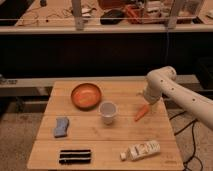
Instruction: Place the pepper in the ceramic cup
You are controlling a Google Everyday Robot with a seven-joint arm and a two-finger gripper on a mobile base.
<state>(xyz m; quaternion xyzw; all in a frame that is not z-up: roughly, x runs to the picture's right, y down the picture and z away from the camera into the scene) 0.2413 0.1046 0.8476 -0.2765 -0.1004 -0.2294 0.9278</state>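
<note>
The step in hand appears to be the reach for the pick-up. The white arm's claw [149, 102] hangs with fingers spread apart, clamped on nothing, directly over the upper end of the small tapered orange-red pepper [141, 113], which lies on the wooden table [100, 136] just below it. Next it probably needs to lower, close on the pepper, and carry it across to the small pale round ceramic cup [108, 111] nearby.

One pepper [141, 113], one ceramic cup [108, 112], one orange bowl [86, 95], one blue cloth [61, 127], one black bar [75, 156], one white bottle [141, 149]; one gripper [149, 102], right, over the pepper.
</note>
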